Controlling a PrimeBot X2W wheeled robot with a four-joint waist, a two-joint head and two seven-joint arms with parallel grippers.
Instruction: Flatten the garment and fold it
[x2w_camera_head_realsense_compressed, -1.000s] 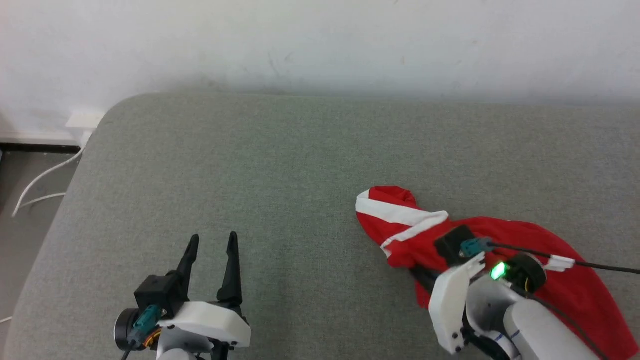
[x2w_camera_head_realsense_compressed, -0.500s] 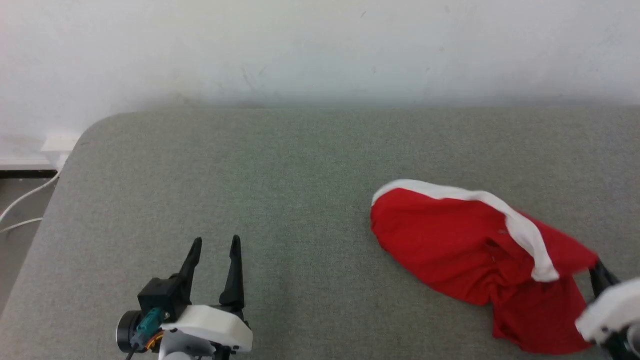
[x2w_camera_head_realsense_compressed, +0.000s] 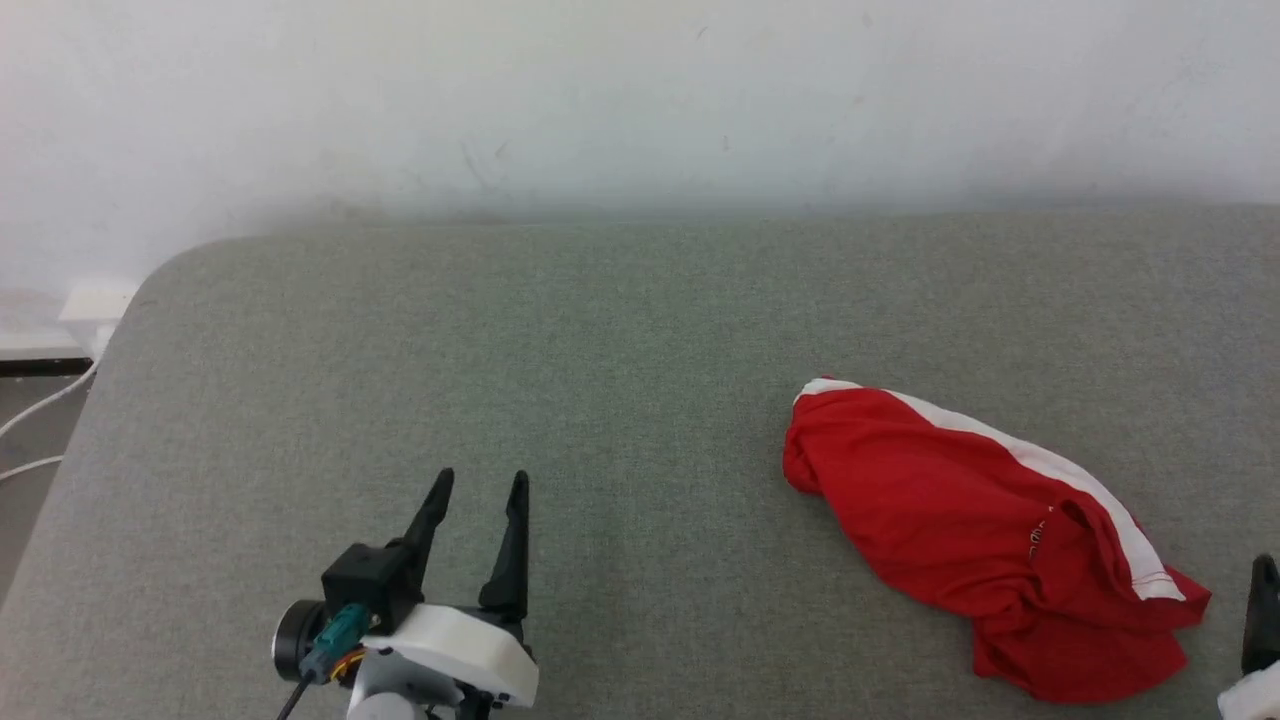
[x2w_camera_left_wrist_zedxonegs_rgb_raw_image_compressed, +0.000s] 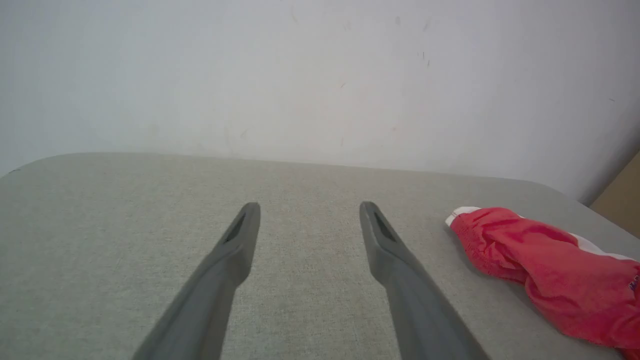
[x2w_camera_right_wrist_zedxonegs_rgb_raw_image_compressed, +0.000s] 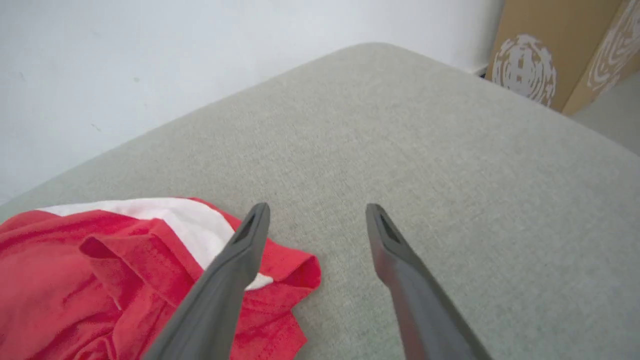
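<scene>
One garment (x2w_camera_head_realsense_compressed: 950, 510); left gripper (x2w_camera_head_realsense_compressed: 480, 476), right gripper (x2w_camera_right_wrist_zedxonegs_rgb_raw_image_compressed: 316, 207) (two, splayed)

Nothing can be read as words or numbers. The red shorts (x2w_camera_head_realsense_compressed: 960, 520) carry a tiny pale print (x2w_camera_head_realsense_compressed: 1036, 537) beside a fold, too small to make out. The left wrist view catches a scrap of dark lettering (x2w_camera_left_wrist_zedxonegs_rgb_raw_image_compressed: 633, 285) at the frame edge. The cardboard box (x2w_camera_right_wrist_zedxonegs_rgb_raw_image_compressed: 565, 30) bears a round white emblem (x2w_camera_right_wrist_zedxonegs_rgb_raw_image_compressed: 524, 67), illegible.

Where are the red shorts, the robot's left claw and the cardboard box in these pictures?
red shorts (x2w_camera_head_realsense_compressed: 960, 525), head view, on the middle of the red cloth.
left gripper (x2w_camera_head_realsense_compressed: 481, 480), head view, midway between its two fingertips.
cardboard box (x2w_camera_right_wrist_zedxonegs_rgb_raw_image_compressed: 525, 65), right wrist view, on its white-printed brown face.
</scene>
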